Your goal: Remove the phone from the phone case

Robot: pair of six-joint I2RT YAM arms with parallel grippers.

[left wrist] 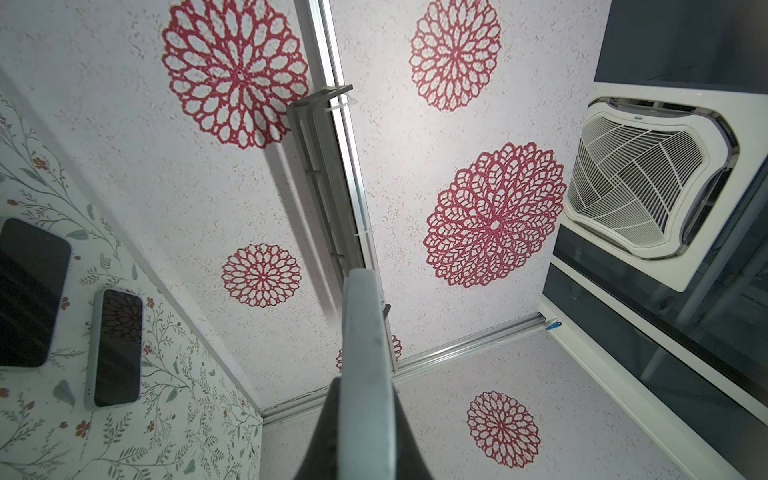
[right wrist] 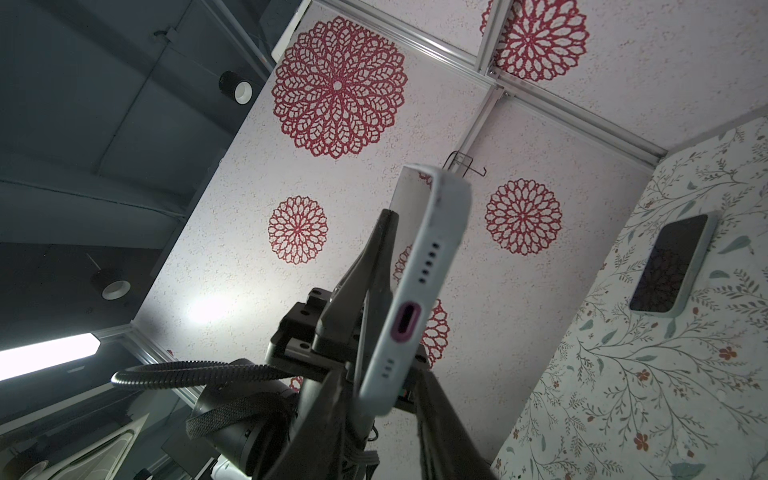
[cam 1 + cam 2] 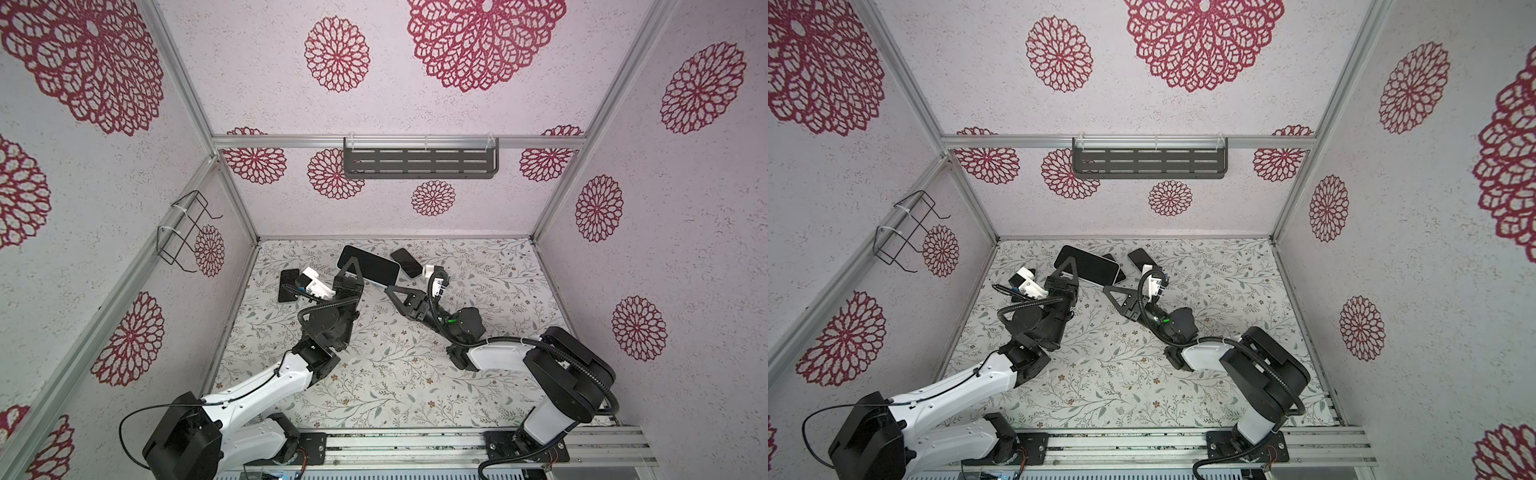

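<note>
The phone, dark screen up, sits in a pale grey phone case and hangs tilted above the back of the table in both top views. My left gripper is shut on its near long edge; the case rim fills the gap between the jaws in the left wrist view. My right gripper is at the case's bottom right corner. In the right wrist view that corner sits between the jaws. One finger lies against it and a small gap shows at the other. A purple port shows through the case.
Other phones lie on the floral table: one in a pale case at the back behind the right gripper, and a dark one by the left wall. A wire rack hangs on the left wall and a slotted shelf on the back wall.
</note>
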